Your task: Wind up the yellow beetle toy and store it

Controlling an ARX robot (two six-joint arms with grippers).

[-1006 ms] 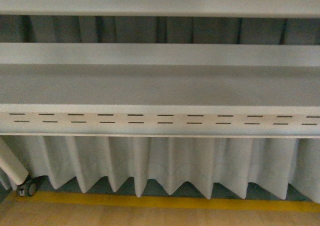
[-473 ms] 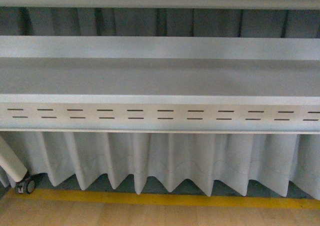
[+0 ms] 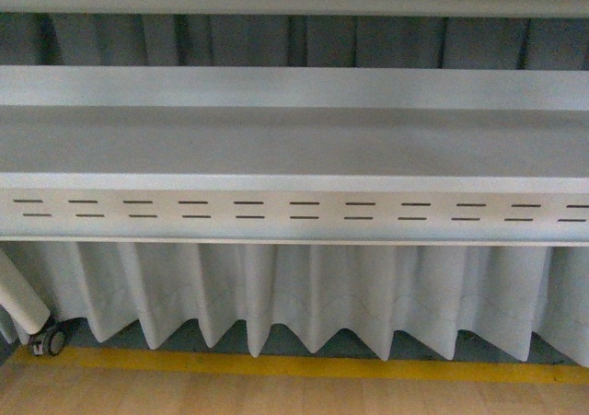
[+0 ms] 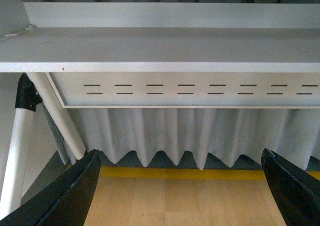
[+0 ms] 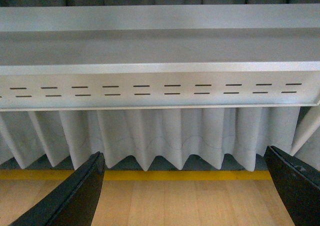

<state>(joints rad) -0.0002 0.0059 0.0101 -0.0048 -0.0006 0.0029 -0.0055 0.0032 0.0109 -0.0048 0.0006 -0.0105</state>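
Fingers of my left gripper (image 4: 180, 186) and right gripper (image 5: 182, 188) are spread wide, holding nothing, facing a grey worktop (image 3: 294, 148) above a pleated curtain (image 3: 304, 291). I cannot see the beetle.

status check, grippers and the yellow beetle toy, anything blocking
Left gripper open, empty. Right gripper open, empty. Yellow beetle toy not in any view. Ahead only a bare grey shelf and pleated curtain; nothing in the way.

shelf (image 3: 294, 144) above curtain (image 3: 304, 291), floor (image 3: 276, 395) below
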